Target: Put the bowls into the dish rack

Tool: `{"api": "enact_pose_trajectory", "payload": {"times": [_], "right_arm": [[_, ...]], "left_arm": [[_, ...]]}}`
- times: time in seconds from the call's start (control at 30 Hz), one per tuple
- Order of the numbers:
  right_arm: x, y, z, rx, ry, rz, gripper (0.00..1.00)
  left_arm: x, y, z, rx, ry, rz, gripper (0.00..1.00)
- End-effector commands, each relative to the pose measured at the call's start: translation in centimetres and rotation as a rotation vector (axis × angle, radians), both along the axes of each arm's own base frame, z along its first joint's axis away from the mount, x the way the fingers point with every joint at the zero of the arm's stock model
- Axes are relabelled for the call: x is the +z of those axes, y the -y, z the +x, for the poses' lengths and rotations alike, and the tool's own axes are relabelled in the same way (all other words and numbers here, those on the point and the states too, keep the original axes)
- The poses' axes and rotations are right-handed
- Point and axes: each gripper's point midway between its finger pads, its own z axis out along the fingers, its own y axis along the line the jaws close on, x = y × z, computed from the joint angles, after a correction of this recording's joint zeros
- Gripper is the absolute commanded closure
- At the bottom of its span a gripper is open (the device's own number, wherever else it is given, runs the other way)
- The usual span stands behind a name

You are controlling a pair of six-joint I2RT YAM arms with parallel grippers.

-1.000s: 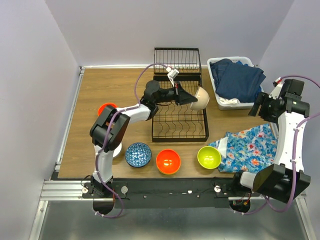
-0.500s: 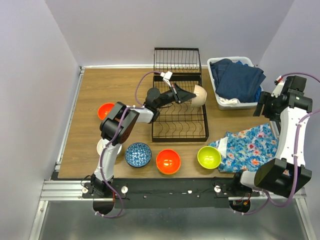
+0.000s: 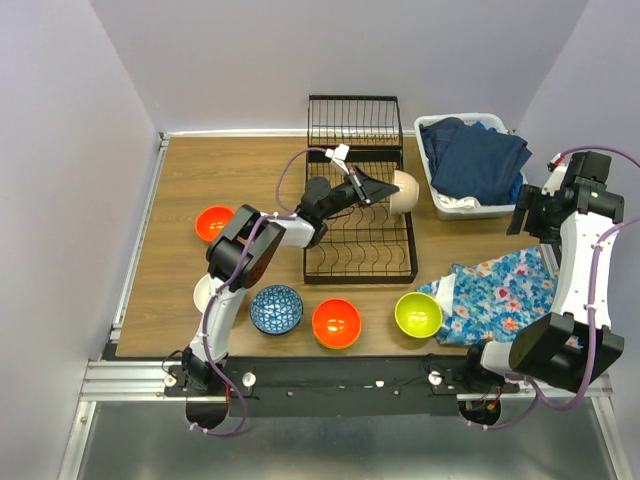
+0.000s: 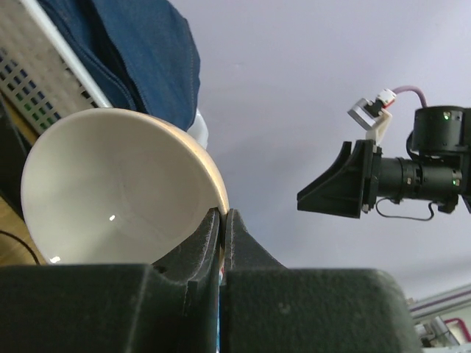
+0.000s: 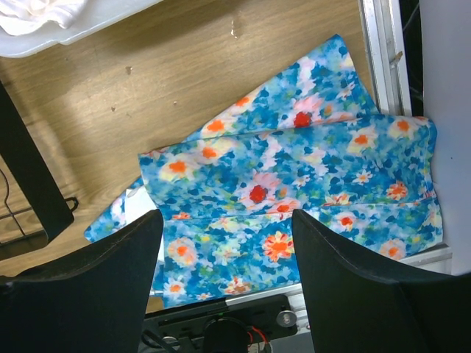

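A cream bowl (image 3: 407, 190) hangs tilted on its side over the right edge of the black wire dish rack (image 3: 358, 252), with my left gripper (image 3: 388, 188) shut on its rim. In the left wrist view the fingertips (image 4: 213, 224) pinch the rim of the cream bowl (image 4: 110, 191). On the table in front of the rack lie a blue patterned bowl (image 3: 276, 308), an orange bowl (image 3: 336, 323) and a lime green bowl (image 3: 418, 314). Another orange bowl (image 3: 214, 223) lies at the left, and a white bowl (image 3: 202, 293) is half hidden under the left arm. My right gripper (image 3: 528, 214) hangs open and empty at the far right, above the floral cloth (image 5: 294, 184).
A white laundry tub (image 3: 438, 200) holding dark blue clothes (image 3: 478, 158) stands at the back right, close to the rack. The floral cloth (image 3: 497, 295) lies at the front right. The rack's taller basket end (image 3: 355, 118) is at the back.
The left arm's elbow has swung right and slightly back while the held bowl has shifted slightly back and right. The right arm rose a little early on, then stayed still.
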Motion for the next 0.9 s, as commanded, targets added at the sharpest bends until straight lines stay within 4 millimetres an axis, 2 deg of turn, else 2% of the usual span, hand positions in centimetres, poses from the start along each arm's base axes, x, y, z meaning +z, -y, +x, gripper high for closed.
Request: {"api": "enact_pose_trajectory", "payload": {"times": [0.0, 0.47, 0.57, 0.73, 0.87], "right_arm": [[0.1, 0.6, -0.1, -0.01, -0.012, -0.013, 0.22], [-0.4, 0.8, 0.4, -0.011, -0.027, -0.01, 0.22], [-0.5, 0.9, 0.4, -0.009, -0.03, -0.009, 0.22], [-0.5, 1.1, 0.2, -0.011, -0.039, -0.022, 0.22], [-0.7, 1.1, 0.3, -0.007, -0.047, -0.021, 0.22]], "left_arm": [[1.4, 0.1, 0.6, 0.054, -0.012, -0.042, 1.0], [-2.1, 0.8, 1.2, 0.049, -0.12, -0.003, 1.0], [-2.5, 1.2, 0.6, 0.0, -0.133, -0.03, 1.0], [-1.1, 0.7, -0.7, -0.049, -0.12, -0.105, 1.0], [-1.9, 0.3, -1.2, -0.053, -0.163, -0.12, 1.0]]}}
